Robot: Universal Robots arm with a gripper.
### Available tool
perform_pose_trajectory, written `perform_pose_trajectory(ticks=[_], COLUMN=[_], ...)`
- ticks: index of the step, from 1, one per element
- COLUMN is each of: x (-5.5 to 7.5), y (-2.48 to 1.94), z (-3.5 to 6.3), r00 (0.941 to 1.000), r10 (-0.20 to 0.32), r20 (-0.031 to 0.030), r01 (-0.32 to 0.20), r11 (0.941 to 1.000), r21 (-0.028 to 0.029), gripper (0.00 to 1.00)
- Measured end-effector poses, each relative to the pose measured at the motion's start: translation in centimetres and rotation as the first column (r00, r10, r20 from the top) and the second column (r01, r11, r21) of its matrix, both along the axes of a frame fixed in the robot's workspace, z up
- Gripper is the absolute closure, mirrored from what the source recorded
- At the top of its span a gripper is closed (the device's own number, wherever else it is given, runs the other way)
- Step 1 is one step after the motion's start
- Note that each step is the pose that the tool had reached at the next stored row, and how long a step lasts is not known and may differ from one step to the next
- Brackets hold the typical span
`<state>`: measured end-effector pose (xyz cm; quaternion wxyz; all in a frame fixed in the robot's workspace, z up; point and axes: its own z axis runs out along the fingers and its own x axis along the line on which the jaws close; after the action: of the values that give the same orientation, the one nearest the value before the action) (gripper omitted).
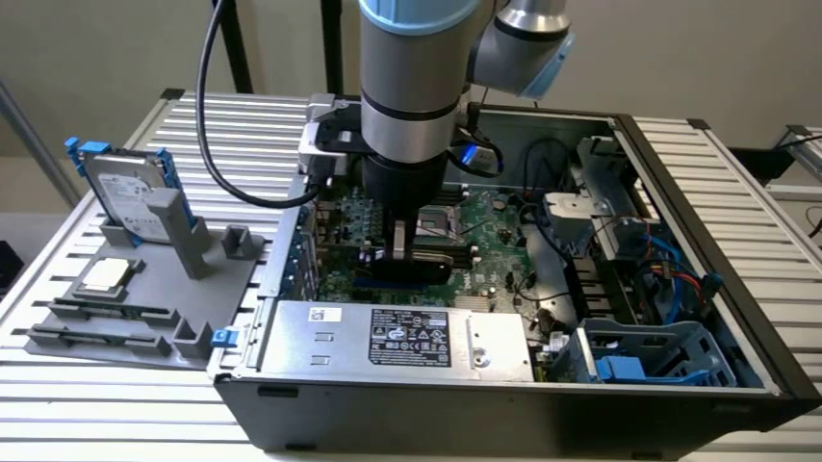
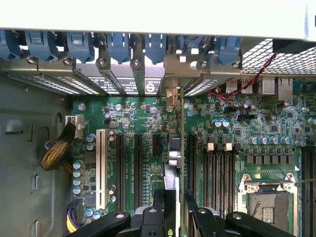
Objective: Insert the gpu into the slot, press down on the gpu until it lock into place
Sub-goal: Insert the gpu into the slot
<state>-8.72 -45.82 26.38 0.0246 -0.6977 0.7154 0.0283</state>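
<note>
1 hand (image 2: 174, 200) | clamped on gpu (image 2: 172, 170) | upright over green board (image 2: 147, 168)

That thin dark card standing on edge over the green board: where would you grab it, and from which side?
By its top long edge, from straight above, pinching the two flat faces. The gpu stands on edge, bottom edge facing the motherboard, with case walls around it. The gripper grips it that way.
</note>
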Motion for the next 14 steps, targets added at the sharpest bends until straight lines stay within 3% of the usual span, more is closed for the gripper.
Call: perform_pose_trajectory(ticks=[14], x=[-0.09], y=[0.04], z=[-0.18], r00=[1.0000], r10=[0.001], r20=[0.0000], r01=[-0.001], r11=[1.0000], r21=[-0.0029], gripper=[0.74])
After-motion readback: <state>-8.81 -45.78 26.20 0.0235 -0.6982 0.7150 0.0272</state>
